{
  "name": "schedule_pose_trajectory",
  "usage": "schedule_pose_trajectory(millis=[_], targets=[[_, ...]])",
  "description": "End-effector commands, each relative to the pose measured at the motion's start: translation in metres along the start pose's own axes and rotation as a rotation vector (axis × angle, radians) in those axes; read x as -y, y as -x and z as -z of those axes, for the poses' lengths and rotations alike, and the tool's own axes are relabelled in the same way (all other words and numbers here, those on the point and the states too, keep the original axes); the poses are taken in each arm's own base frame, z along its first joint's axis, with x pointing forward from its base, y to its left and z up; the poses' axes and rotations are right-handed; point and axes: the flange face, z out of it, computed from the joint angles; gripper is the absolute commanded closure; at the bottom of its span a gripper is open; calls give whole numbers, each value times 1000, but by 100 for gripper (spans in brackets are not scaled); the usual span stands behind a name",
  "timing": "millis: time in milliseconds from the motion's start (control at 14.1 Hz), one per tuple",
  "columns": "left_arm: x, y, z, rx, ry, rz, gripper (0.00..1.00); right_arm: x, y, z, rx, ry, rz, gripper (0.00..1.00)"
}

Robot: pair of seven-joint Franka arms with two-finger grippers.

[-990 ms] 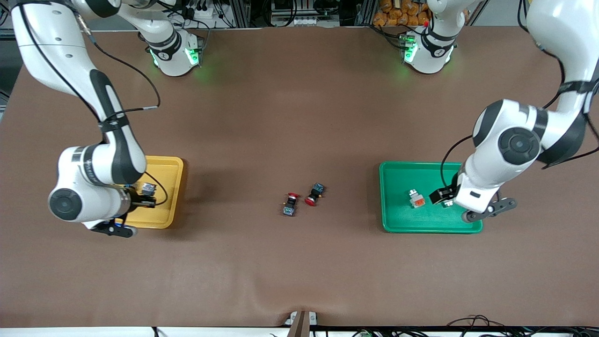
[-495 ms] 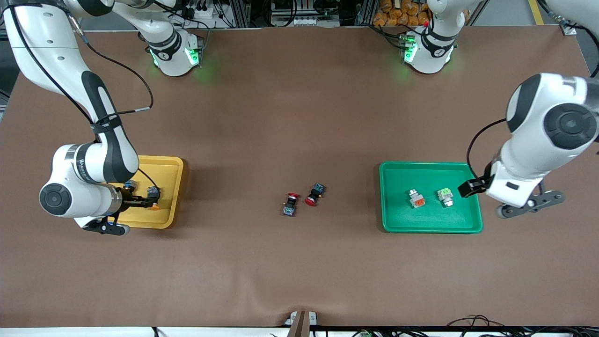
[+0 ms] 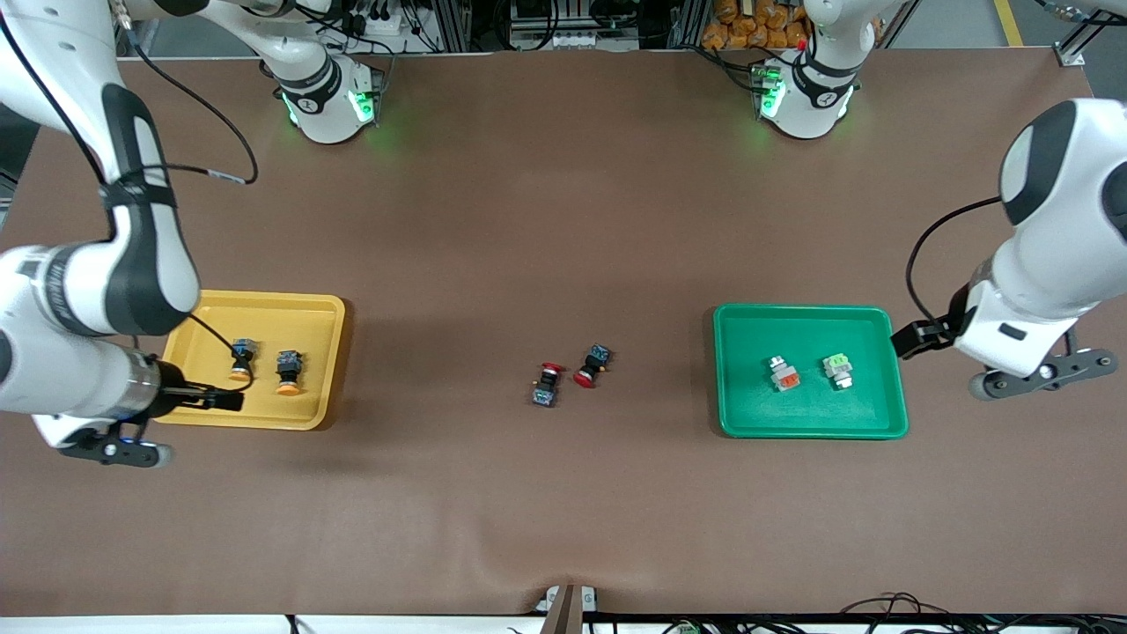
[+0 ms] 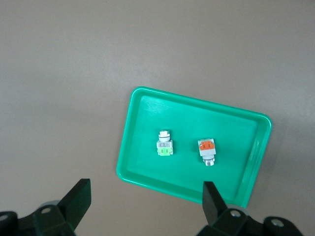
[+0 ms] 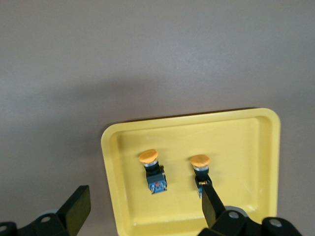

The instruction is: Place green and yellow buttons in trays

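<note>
Two black-bodied buttons with orange-yellow caps (image 3: 242, 358) (image 3: 288, 366) lie in the yellow tray (image 3: 326, 304). They also show in the right wrist view (image 5: 152, 169) (image 5: 201, 167). A whitish button with an orange block (image 3: 783, 373) and one with a pale green block (image 3: 837, 370) lie in the green tray (image 3: 757, 414). Both show in the left wrist view (image 4: 207, 150) (image 4: 165, 146). My right gripper (image 3: 224, 401) is open and empty above the yellow tray's edge (image 5: 145, 196). My left gripper (image 3: 916, 339) is open and empty, just off the green tray toward the left arm's end (image 4: 145, 194).
Two black-bodied buttons with red caps (image 3: 546, 385) (image 3: 592, 364) lie on the brown table mat (image 3: 563, 220) midway between the trays. The arm bases stand along the table's edge farthest from the front camera.
Both grippers have let go of a button in their trays and drawn up and outward. The yellow-capped button and the pale green button now lie free.
</note>
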Motion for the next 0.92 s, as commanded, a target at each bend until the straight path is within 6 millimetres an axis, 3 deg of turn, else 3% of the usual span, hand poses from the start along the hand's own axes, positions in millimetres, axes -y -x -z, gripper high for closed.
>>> schedule_pose_trajectory(millis=[0,71,212,495,637,849], targets=[[20,8,26,-4,24,-39,0,1,2,51,0,-1,12,0],[26,9,32,-9,21,-48,0,7,8,62,13,4,20,0],[28,13,38,-2,9,-73,0,22,36,115,-24,9,25,0],[37,22,60,-8,71,-81,0,18,89,185,-43,3,-91,0],[40,34,77,-19,103,-98,0,9,115,207,-56,-36,-83,0],[50,55,82,49,127,-58,0,-1,153,225,-75,-67,-89,0]])
